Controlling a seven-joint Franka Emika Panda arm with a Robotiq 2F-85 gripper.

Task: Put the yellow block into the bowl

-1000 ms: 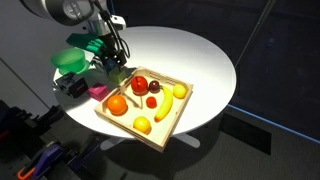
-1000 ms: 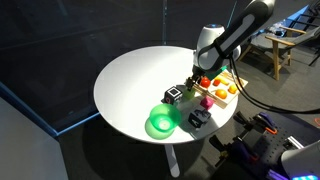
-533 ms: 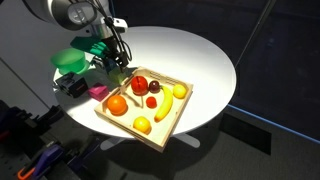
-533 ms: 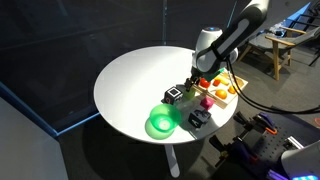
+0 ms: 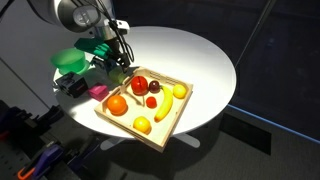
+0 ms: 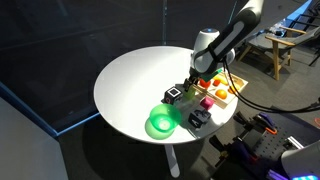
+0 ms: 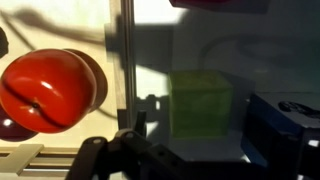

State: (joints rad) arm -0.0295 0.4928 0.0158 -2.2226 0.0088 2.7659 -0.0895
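The yellow block (image 7: 200, 103), a small pale yellow-green cube, lies in shadow on the white table just beyond my gripper (image 7: 193, 128) in the wrist view. The jaws look open, with one dark finger (image 7: 140, 120) just left of the block. In both exterior views the gripper (image 5: 108, 60) (image 6: 192, 84) hangs low over the spot beside the tray and the block still shows just under it. The green bowl (image 5: 70, 60) (image 6: 160, 123) stands a short way off near the table's edge and is empty.
A wooden tray (image 5: 176, 113) (image 6: 236, 88) of fruit is right beside the gripper; its rail (image 7: 126, 60) and a red fruit (image 7: 45, 88) show in the wrist view. A pink cube (image 5: 97, 92), a white-and-blue cube (image 6: 174, 95) and dark cubes (image 5: 70, 85) (image 7: 285, 130) lie close by.
The arm's upper part has shifted slightly. The gripper stays over the same spot beside the tray.
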